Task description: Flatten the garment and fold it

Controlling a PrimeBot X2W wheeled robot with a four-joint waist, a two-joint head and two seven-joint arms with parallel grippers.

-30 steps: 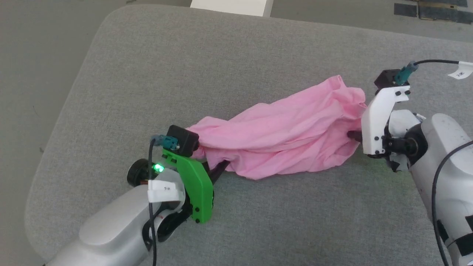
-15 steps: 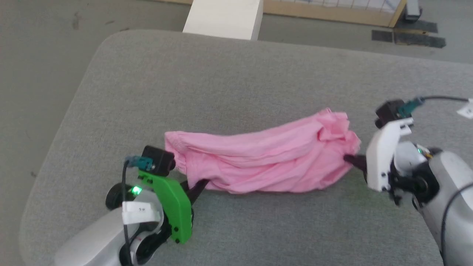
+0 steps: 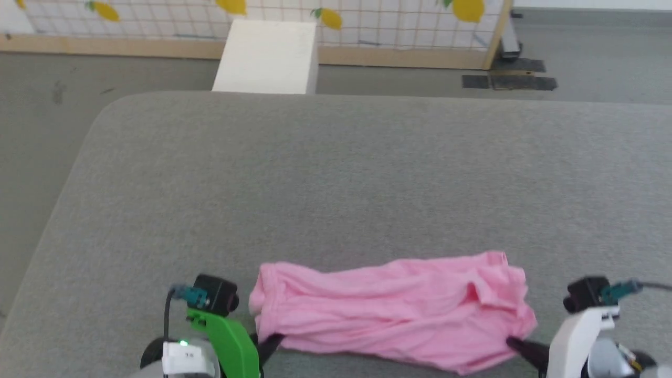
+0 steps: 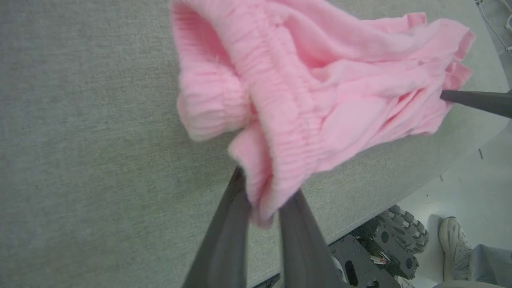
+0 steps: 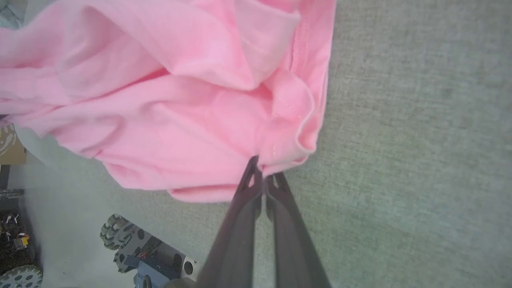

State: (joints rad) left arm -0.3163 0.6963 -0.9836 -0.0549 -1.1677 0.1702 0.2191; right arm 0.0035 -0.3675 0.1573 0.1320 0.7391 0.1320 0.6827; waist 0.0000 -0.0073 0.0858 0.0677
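Pink garment point(image 3: 388, 310) held between both end effectors, near the bench's point(image 3: 336, 173) front edge.
You see the left end effector point(image 4: 262, 200) pinched on the gathered waistband at the garment's left end, its fingers slightly apart with cloth between them. The right end effector point(image 5: 262, 172) is clamped tight on a hemmed edge at the right end. Between them the cloth runs in long crumpled folds across the grey bench, bunched rather than flat.

Head above, wrists near, common garment point(image 3: 394, 310)
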